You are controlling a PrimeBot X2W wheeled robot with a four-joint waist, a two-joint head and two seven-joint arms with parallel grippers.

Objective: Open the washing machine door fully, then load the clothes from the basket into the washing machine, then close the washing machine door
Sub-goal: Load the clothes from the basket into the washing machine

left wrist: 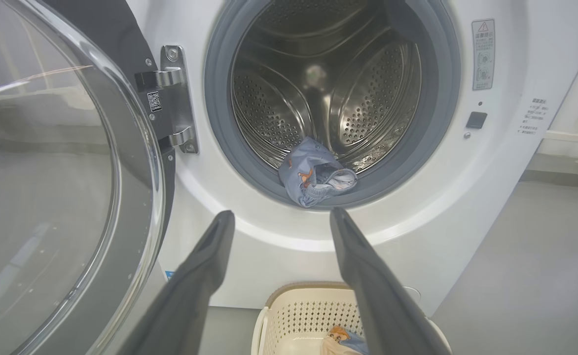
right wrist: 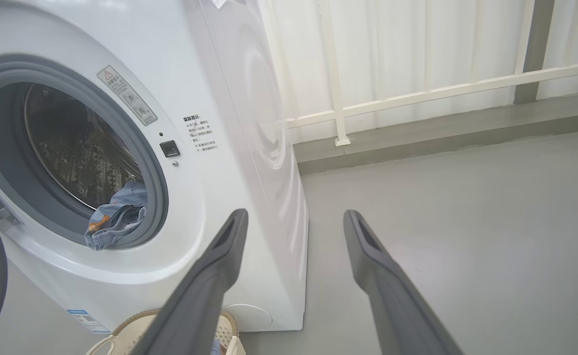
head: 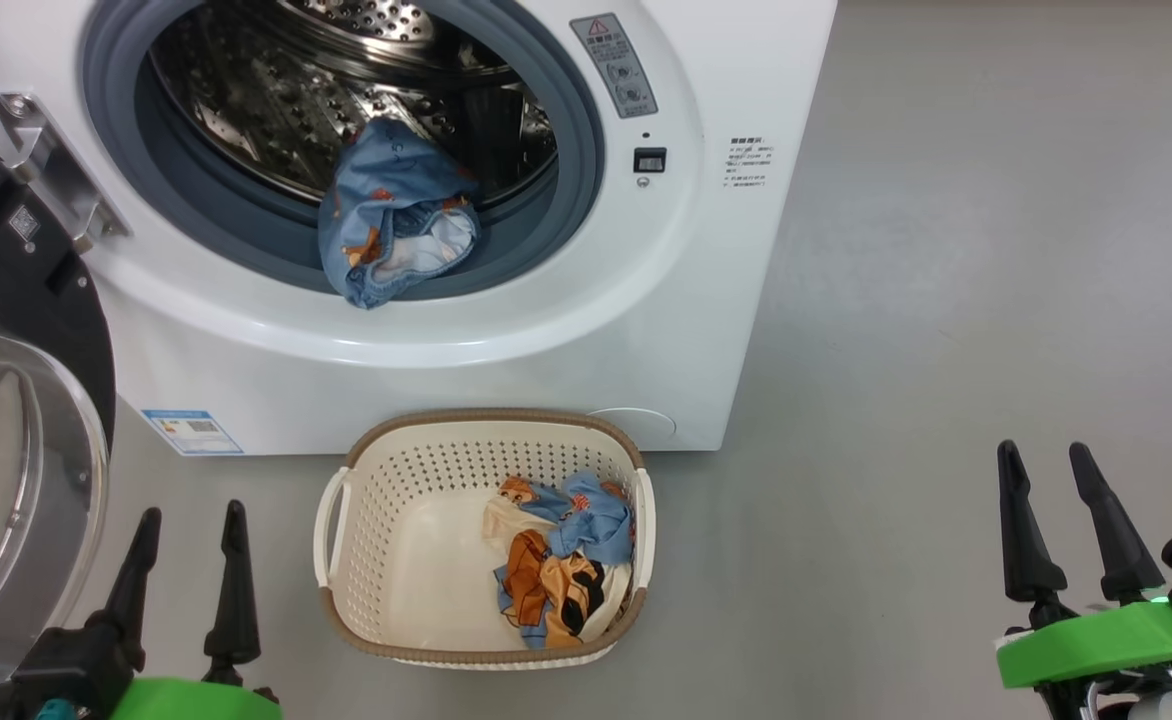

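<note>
**Door open, one garment in, rest still in basket**

Opening step looks done: the washing machine door (head: 41, 300) stands wide off the left side of the washing machine (head: 546, 350). One blue bear-print garment (head: 396, 215) is in, but only just. It drapes over the grey rubber ring (head: 566, 190) at the bottom of the machine's mouth, so it could foul the seal. The other clothes (head: 561, 560) are piled in the right half of the basket (head: 486, 416), just in front of the machine. Still to do: load the pile, push the draped piece deeper, close the door. The left gripper (head: 193, 512) and right gripper (head: 1043, 450) are both spread wide, empty, back from the machine. Tight on the left, with the door glass just beside that gripper. Open floor (head: 946, 250) right of the machine.
</note>
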